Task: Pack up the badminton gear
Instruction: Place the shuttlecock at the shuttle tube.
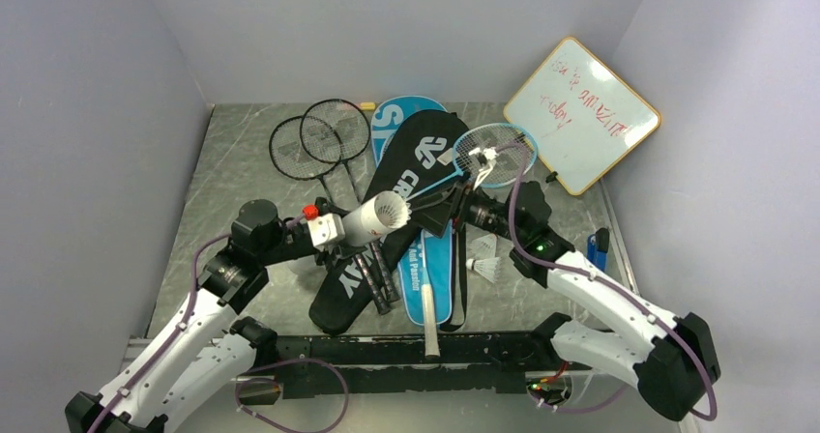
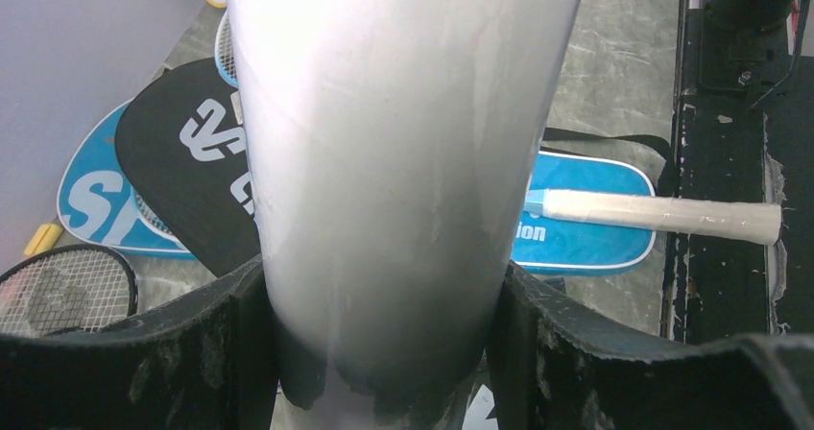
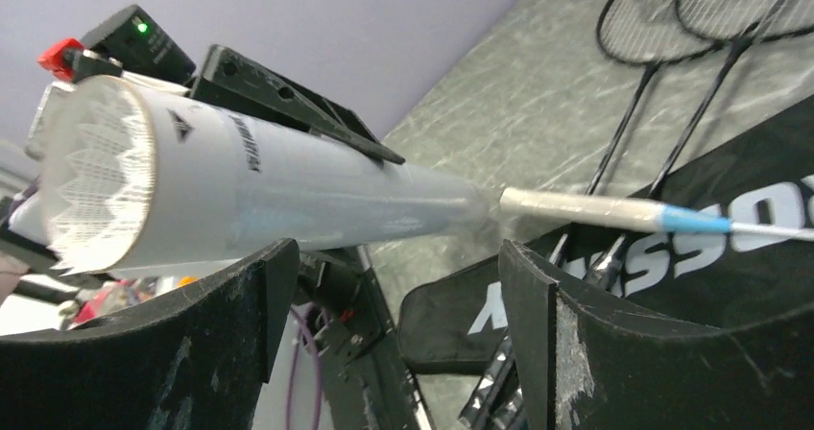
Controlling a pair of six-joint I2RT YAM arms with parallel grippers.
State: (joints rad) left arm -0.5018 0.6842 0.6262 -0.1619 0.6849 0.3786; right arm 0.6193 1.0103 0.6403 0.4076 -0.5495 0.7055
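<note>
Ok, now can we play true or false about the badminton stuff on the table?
1. The left gripper holds the white tube. True.
2. The tube is empty. False: a shuttlecock sits in its open end.
3. Two loose shuttlecocks lie on the table. True.
4. The right gripper is shut. False: its jaws stand open with nothing between them.

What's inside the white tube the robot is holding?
A white shuttlecock shows at the open end of the white tube. Whether more sit deeper is hidden by its wall.
</note>
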